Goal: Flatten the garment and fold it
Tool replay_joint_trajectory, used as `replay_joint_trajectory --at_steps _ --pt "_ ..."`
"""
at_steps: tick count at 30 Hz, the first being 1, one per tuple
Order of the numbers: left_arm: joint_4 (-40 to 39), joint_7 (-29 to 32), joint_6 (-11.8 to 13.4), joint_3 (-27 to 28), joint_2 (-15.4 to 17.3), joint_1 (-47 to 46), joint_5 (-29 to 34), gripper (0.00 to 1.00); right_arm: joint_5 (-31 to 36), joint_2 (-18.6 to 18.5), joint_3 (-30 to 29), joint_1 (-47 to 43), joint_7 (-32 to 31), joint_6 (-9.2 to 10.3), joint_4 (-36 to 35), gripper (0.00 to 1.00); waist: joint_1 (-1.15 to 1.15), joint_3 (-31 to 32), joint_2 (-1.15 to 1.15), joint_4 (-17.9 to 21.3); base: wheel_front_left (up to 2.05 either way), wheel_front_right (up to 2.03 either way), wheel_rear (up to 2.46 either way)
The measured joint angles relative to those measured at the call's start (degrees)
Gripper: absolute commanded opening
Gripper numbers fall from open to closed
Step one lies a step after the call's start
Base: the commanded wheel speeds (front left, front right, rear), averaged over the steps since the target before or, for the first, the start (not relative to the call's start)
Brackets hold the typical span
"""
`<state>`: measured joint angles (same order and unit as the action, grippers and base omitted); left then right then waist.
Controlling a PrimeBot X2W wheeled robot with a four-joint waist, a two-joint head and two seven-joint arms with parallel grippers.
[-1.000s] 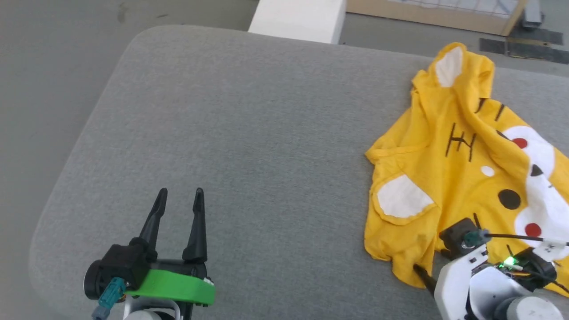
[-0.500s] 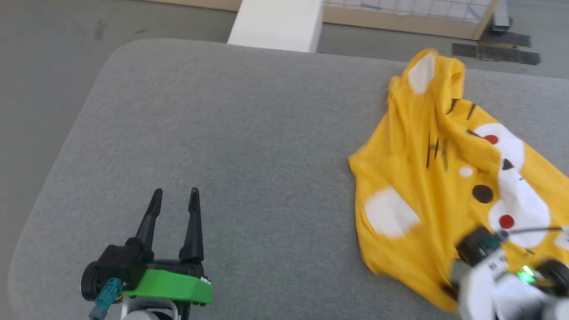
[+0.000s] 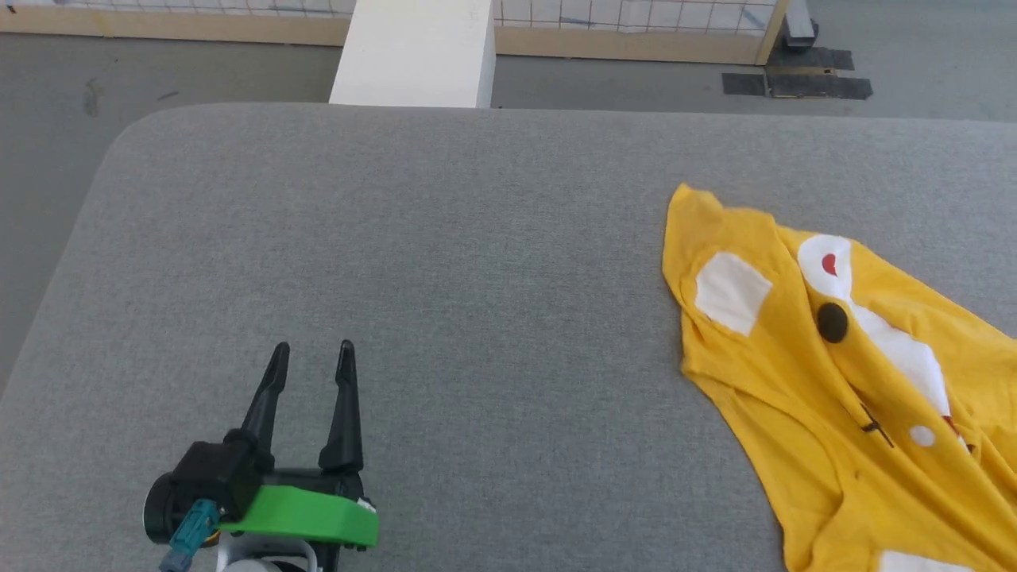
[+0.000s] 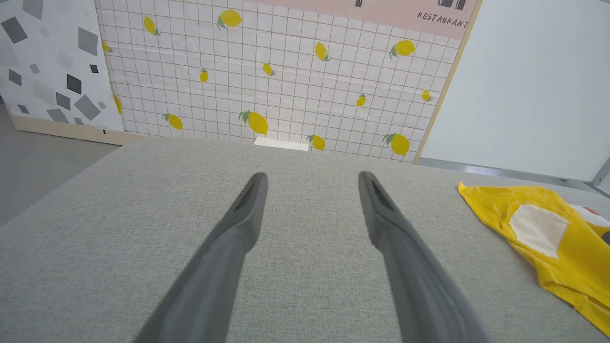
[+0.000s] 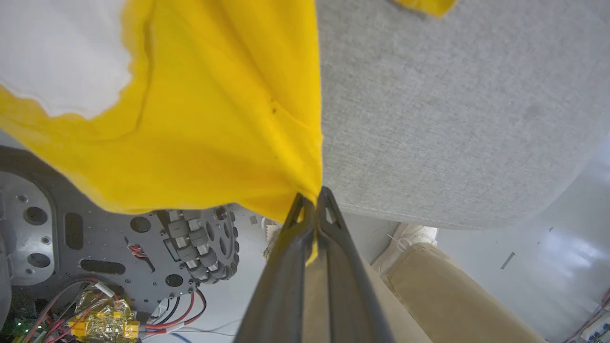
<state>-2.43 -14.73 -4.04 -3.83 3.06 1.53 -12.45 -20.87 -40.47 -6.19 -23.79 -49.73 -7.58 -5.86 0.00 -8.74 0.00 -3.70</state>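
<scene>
Left wrist view: dark lettering reading "RESTAURANT" is being shown on a pink band above the lemon-printed grid backdrop. The left claw is being held with fingers apart over the grey woven desk, well apart from the garment, which is lying crumpled on it. In the right wrist view, the right claw is being kept clamped on the garment's yellow hem at the desk's rounded edge. Beneath the garment, a wheeled base and a person's tan trouser leg are being shown.
</scene>
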Motion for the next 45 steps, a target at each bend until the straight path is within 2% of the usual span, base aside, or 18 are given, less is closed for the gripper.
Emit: replay_joint_trajectory --at_steps 4,5,6,13,18,19,23,27,34,38,45 --pt "0.25 0.00 -0.26 -0.01 0.00 0.24 0.45 1.00 3.92 2.58 -3.54 0.47 5.25 0.00 1.49 0.00 0.00 0.70 0.00 0.37 0.00 0.00 0.00" --pt "0.32 0.00 -0.41 0.02 0.00 0.42 0.58 1.00 4.42 4.38 -4.04 1.32 7.33 0.00 1.37 0.39 0.00 0.95 0.00 0.45 0.00 0.00 0.00" --pt "0.36 0.00 -0.45 0.02 -0.01 0.53 0.66 1.00 4.80 5.70 -4.16 2.18 8.75 0.00 1.07 1.00 0.00 1.16 0.00 0.52 0.00 0.00 0.00" --pt "-0.32 0.00 -0.54 0.90 0.13 2.31 1.19 1.00 7.17 21.18 -7.79 12.32 22.82 0.00 -6.81 1.00 0.00 3.10 0.00 1.39 0.00 0.00 0.00" --pt "-2.92 0.00 -0.90 1.22 0.15 3.81 1.38 1.00 13.51 34.77 -9.64 14.24 36.64 0.00 -14.14 1.00 0.00 3.77 0.00 2.29 0.00 0.00 0.00" --pt "-3.55 0.00 -0.94 1.16 0.15 4.06 1.36 1.00 14.63 36.12 -9.42 14.16 38.76 0.00 -14.81 1.00 0.00 3.80 0.00 2.48 0.00 0.00 0.00" --pt "-5.34 -0.01 -1.11 0.24 0.15 4.25 1.30 1.00 15.17 37.51 -8.55 13.34 44.36 0.00 -15.33 1.00 0.00 3.46 0.00 3.37 0.00 0.00 0.00" --pt "-5.55 2.35 -2.27 -4.00 1.69 -0.10 1.78 1.00 11.07 37.51 -8.55 13.06 47.52 0.00 -13.22 1.00 0.00 2.02 0.00 4.17 0.00 0.00 0.00" --pt "0.78 15.93 -3.08 -18.15 4.79 -24.18 3.34 1.00 10.59 37.54 -9.99 15.24 50.02 0.00 -12.01 1.00 0.00 -1.93 0.00 5.12 0.00 0.00 0.00" --pt "6.93 21.93 -3.31 -27.70 5.06 -38.93 -0.11 1.00 10.77 37.54 -10.74 17.08 50.02 0.00 -12.22 1.00 0.00 -4.88 0.00 5.46 0.00 0.00 0.00" --pt "17.29 25.32 -3.32 -37.11 3.31 -53.84 -6.24 1.00 11.90 37.55 -13.02 21.20 50.15 0.00 -16.30 1.00 0.00 -9.95 0.00 6.28 0.00 0.00 0.00"
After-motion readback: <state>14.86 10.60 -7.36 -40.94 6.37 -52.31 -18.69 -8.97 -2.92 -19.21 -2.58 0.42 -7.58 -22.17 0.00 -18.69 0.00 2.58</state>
